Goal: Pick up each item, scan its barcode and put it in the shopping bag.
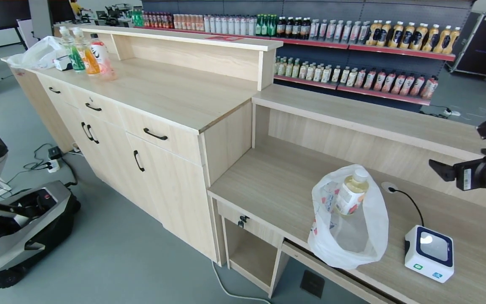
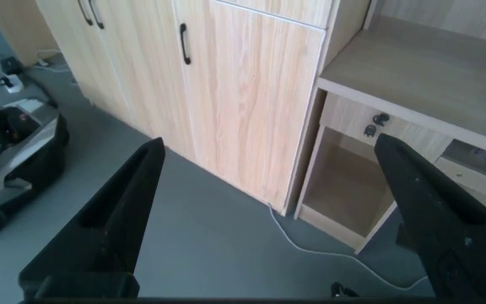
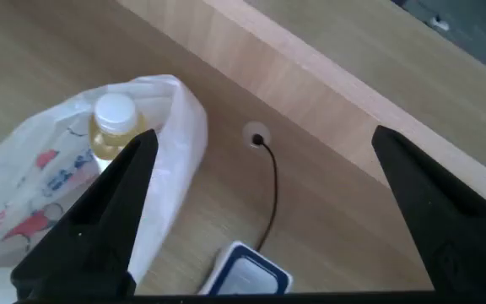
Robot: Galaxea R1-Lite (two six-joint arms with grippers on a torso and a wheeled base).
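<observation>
A white plastic shopping bag [image 1: 348, 230] stands open on the low desk [image 1: 276, 177], and inside it a bottle of yellow drink [image 1: 352, 190] stands upright. The white barcode scanner [image 1: 430, 253] sits to its right, its cable running to a hole in the desk. My right gripper [image 1: 462, 147] hangs open and empty above the desk's back right, to the right of the cable hole. From its wrist I see the bag [image 3: 49, 194], the bottle [image 3: 112, 127] and the scanner [image 3: 247, 274] below the right gripper [image 3: 264, 139]. My left gripper [image 2: 268, 148] is open and empty, low over the grey floor facing the cabinet doors.
On the high counter at far left stand three drink bottles [image 1: 85, 50], a small box [image 1: 62, 62] and a second white bag [image 1: 36, 52]. Shelves of bottles [image 1: 352, 55] line the back wall. A raised ledge runs behind the low desk. Cables lie on the floor.
</observation>
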